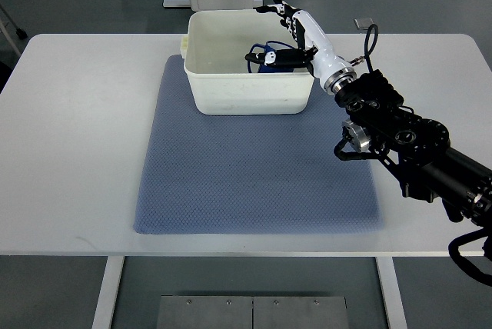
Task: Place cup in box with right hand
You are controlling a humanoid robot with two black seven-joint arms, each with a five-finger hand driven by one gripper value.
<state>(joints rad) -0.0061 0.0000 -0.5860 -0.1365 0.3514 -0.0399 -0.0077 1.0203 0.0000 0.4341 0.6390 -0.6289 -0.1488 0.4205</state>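
Steep overhead view from robot's side

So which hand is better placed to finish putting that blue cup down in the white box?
The right hand. Its arm reaches in from the right, and the hand is already over the white box, beside the blue cup inside it. No left hand is in view at all.

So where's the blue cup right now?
In the top view, the blue cup sits inside the white box, toward its right side, directly under the right hand.
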